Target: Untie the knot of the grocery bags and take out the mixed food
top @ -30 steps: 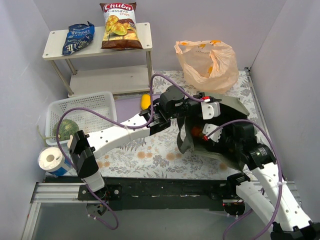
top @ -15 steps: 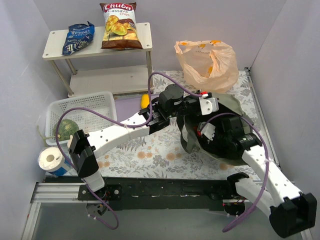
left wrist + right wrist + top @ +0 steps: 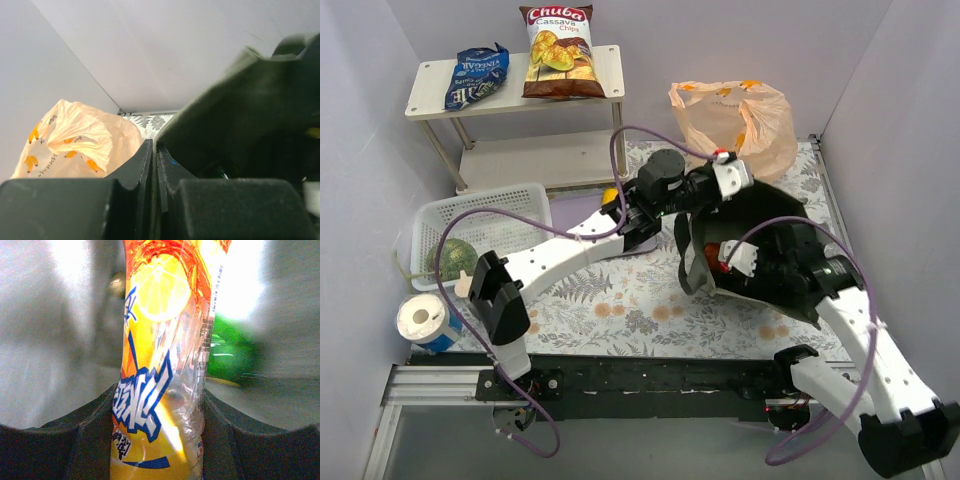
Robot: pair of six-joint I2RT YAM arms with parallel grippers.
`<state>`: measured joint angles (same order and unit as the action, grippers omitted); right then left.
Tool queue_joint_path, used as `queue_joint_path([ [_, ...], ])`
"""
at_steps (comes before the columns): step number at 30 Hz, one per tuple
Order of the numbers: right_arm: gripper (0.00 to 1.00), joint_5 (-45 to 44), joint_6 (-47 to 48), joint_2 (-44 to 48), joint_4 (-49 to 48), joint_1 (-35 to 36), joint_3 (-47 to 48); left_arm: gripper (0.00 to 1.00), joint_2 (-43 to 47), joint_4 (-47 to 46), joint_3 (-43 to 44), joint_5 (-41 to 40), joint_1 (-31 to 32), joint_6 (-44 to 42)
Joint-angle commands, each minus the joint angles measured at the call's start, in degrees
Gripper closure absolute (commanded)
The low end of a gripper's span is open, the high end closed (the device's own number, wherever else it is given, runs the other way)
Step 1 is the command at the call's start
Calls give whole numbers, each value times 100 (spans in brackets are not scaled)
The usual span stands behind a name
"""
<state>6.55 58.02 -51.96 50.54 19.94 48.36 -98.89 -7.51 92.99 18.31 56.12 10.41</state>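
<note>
Right wrist view: right gripper (image 3: 160, 407) is clenched on the orange drink bottle (image 3: 160, 355), whose long axis runs upright mid-frame. The left wrist view shows the left gripper (image 3: 154, 165) pinched on the olive tote (image 3: 240, 100) rim, with the peach grocery bag (image 3: 75, 145) at lower left.

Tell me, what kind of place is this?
Likely a robot practice booth, not a home: plain walls box in a small table, the left arm and right arm are bolted at its edge, and a chips bag sits on a little white shelf.
</note>
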Motion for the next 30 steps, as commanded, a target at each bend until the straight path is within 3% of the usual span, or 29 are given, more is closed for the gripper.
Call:
queue_joint_path([
  [1, 99, 848, 1745, 1213, 184, -17, 920, 100, -506, -349, 1062, 147, -548, 1233],
  [4, 99, 1094, 2634, 1794, -121, -8, 1035, 96, -1015, -68, 1616, 435, -830, 1822],
  [6, 99, 1182, 3133, 2110, -421, -17, 1027, 76, -1280, 231, 2202, 647, -962, 2104],
  [7, 99, 1226, 3293, 2181, -788, -8, 1026, 53, -1421, 458, 2423, 718, -1093, 2488],
  [9, 99, 1261, 3845, 2313, -1176, -8, 992, 24, -1519, 496, 2714, 902, -1243, 2885],
  [12, 99, 1244, 4234, 2262, -2116, -17, 930, 3, -1405, 583, 3408, 1385, -1611, 3352],
  [17, 99, 1402, 4875, 1866, -3723, -17, 965, 2, -1177, 1619, 4394, 2930, -2060, 3810],
  [21, 99, 1647, 5298, 1568, -4700, -8, 684, 2, -405, 2542, 3544, 4003, -2105, 3468],
  [25, 99, 1876, 5421, 1242, -5245, -8, 622, 2, -367, 3158, 3181, 4348, -2114, 3642],
  [30, 99, 2298, 5685, 829, -5695, -8, 613, 2, -903, 3712, 3786, 4682, -2123, 3801],
])
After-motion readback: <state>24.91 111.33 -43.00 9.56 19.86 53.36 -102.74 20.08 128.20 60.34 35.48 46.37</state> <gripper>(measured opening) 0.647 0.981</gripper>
